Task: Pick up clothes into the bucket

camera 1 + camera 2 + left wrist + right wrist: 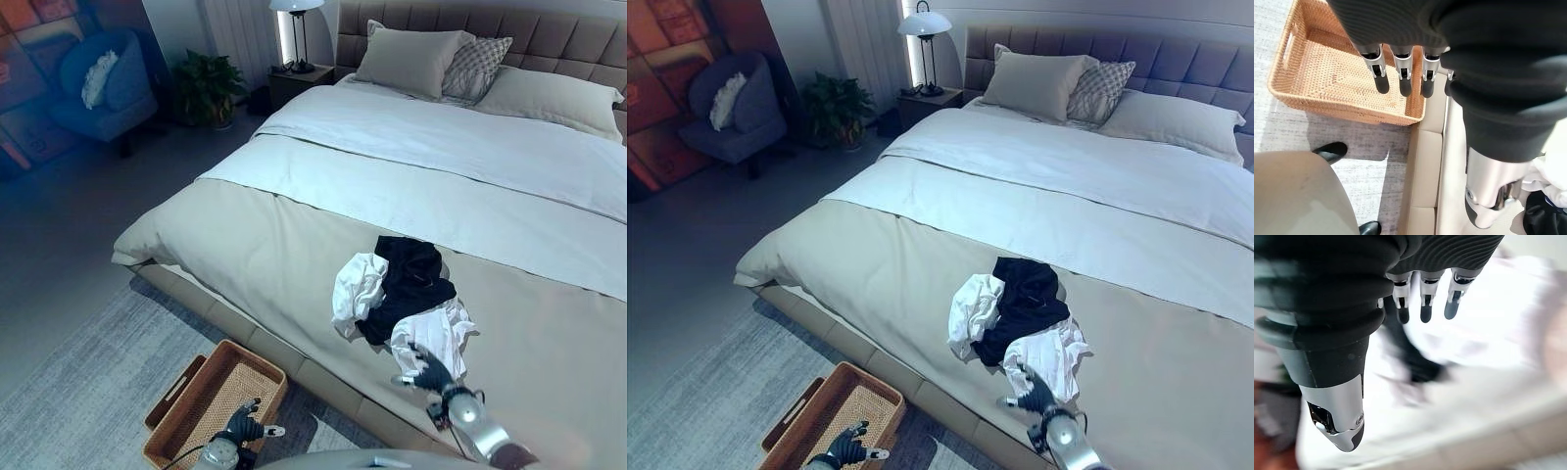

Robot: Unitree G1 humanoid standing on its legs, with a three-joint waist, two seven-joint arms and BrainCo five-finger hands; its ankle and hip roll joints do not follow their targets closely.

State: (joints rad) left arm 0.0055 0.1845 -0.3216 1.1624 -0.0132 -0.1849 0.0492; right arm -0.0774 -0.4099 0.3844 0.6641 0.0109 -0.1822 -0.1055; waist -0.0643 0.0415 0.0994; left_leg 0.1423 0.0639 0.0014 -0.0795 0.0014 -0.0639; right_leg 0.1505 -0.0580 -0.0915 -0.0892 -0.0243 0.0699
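Closest to you, low on the robot's left, the left hand [240,427] hangs over the floor with its fingers [1382,78] straight and relaxed, holding nothing; it sits over the inside of the basket [186,431], close to the rim on the bed side. The basket is a shallow woven tray with cut-out handles, standing on the grey rug [88,382] right against the foot edge of the bed [255,255], with nothing in it yet; that spot looks chosen so clothes need only a short drop off the mattress edge. On the robot's right, the right hand [431,375] reaches out over the bed's foot edge, its fingers [1424,309] extended and apart, gripping nothing, and its tips are at the near edge of the clothes, so you appear to be at the start of the first pick. The clothes are a small heap near the foot edge of the bed: a white garment [433,336] nearest the hand, a black garment [411,279] lying across the middle, and a second white piece [357,290] on the heap's left side. They overlap, so one grab may drag a neighbour along. Further up are the turned-back white sheet [431,147] and pillows [411,59] at the headboard, with a lamp [297,29] on the nightstand, a plant [206,88] and a blue armchair [103,88] at the far left.
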